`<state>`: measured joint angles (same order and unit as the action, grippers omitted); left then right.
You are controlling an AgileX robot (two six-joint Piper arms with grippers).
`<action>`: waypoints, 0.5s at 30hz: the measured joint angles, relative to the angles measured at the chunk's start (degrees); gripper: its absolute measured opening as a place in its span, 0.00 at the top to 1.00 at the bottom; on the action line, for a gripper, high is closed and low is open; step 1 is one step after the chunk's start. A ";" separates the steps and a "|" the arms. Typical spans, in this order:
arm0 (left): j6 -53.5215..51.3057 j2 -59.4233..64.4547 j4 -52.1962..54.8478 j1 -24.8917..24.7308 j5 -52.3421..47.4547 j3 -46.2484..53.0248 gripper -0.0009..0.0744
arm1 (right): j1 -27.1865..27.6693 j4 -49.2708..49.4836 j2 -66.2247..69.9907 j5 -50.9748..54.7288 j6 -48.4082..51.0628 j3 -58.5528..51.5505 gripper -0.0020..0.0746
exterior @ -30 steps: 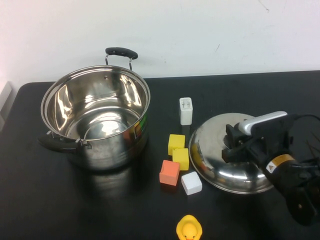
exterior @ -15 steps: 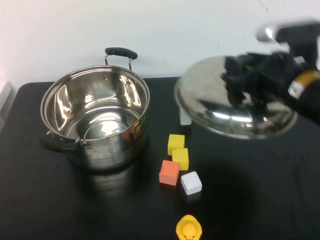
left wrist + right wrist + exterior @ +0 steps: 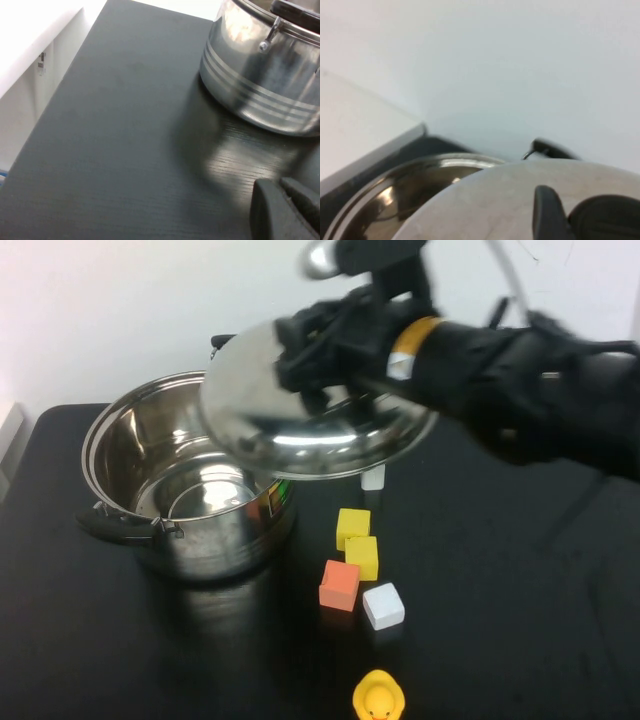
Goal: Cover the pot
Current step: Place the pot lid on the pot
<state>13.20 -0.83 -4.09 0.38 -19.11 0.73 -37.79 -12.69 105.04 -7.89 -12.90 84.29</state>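
Note:
The large steel pot (image 3: 190, 480) stands open on the left of the black table (image 3: 500, 620). My right gripper (image 3: 312, 352) is shut on the black knob (image 3: 607, 217) of the domed steel lid (image 3: 300, 435). It holds the lid tilted in the air over the pot's right rim. The right wrist view shows the lid (image 3: 485, 205) above the pot's rim (image 3: 395, 190). My left gripper (image 3: 281, 184) shows only in the left wrist view. It hangs high over the table beside the pot (image 3: 265, 75), with its fingers together and empty.
Right of the pot lie a white plug (image 3: 372, 478), two yellow blocks (image 3: 352, 525), an orange block (image 3: 339, 585) and a white block (image 3: 383, 605). A yellow duck (image 3: 378, 698) sits at the front edge. A white wall stands behind the table.
My right gripper has lifted the lid from the table's right side and carried it up and left, until it hangs over the pot's right rim.

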 joint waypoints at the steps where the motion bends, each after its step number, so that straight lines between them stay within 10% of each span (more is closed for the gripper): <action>1: 0.00 0.00 0.00 0.00 0.00 0.00 0.99 | -0.39 -0.03 1.35 1.17 -0.58 1.49 0.53; 15: 0.14 0.00 0.00 0.00 0.00 0.00 0.99 | -4.22 0.14 16.90 11.41 -2.42 23.70 0.53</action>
<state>13.35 -0.83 -4.09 0.38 -19.11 0.73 -42.02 -12.54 121.94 3.52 -15.31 108.00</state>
